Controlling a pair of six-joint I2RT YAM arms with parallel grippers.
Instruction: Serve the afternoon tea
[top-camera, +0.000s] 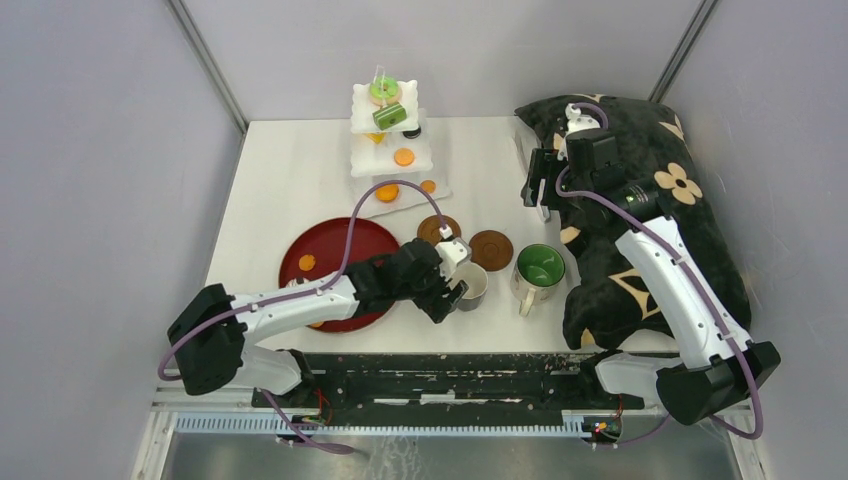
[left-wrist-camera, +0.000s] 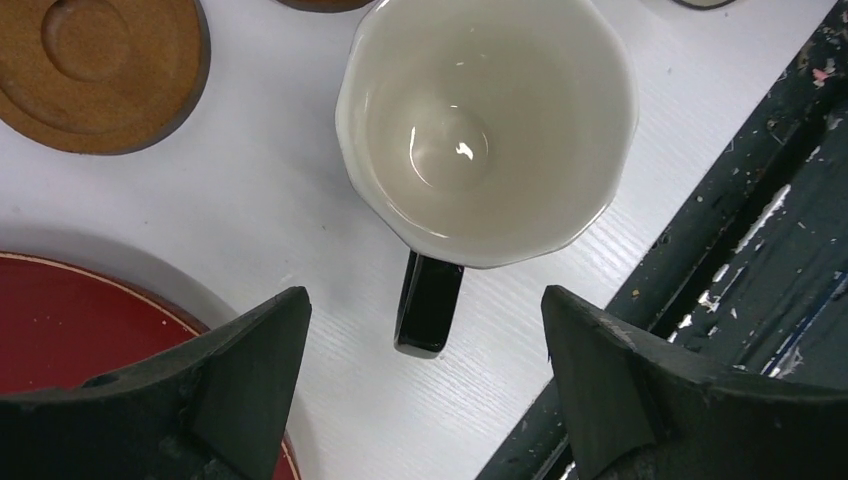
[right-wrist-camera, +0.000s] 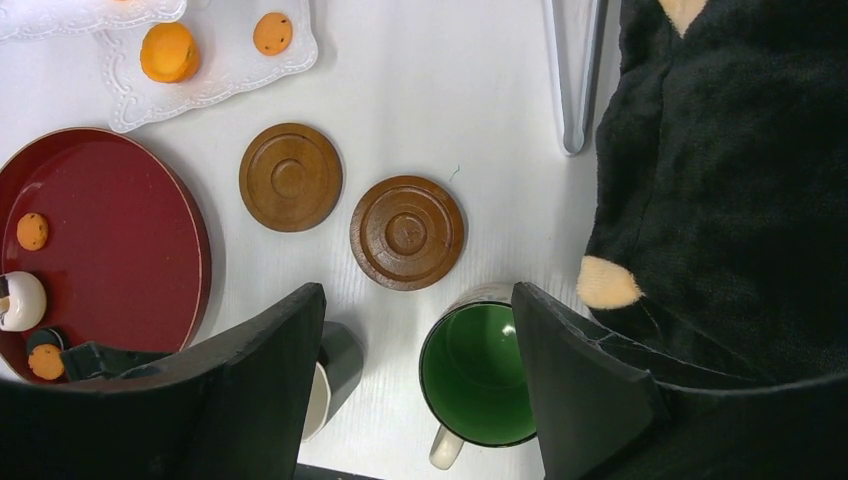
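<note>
A cream-lined mug (left-wrist-camera: 487, 125) with a black handle (left-wrist-camera: 430, 305) stands near the table's front edge, also in the top view (top-camera: 472, 283). My left gripper (left-wrist-camera: 422, 300) is open, its fingers on either side of the handle and apart from it; it shows beside the mug (top-camera: 452, 293) from above. The green-lined mug (right-wrist-camera: 480, 372) stands to the right (top-camera: 541, 268). Two brown coasters (right-wrist-camera: 290, 176) (right-wrist-camera: 407, 231) lie behind the mugs. My right gripper (right-wrist-camera: 417, 293) hangs open and empty high above them (top-camera: 540, 190). The white three-tier stand (top-camera: 385, 130) carries a green donut (top-camera: 383, 91), a green cake (top-camera: 390, 115) and orange discs (top-camera: 403, 156).
A dark red round tray (top-camera: 345, 250) with an orange disc (top-camera: 306, 262) lies left of the mugs. Metal tongs (right-wrist-camera: 575, 70) lie beside a large black flowered cushion (top-camera: 650, 200) along the right side. The dark rail (left-wrist-camera: 730, 240) runs just past the table's front edge.
</note>
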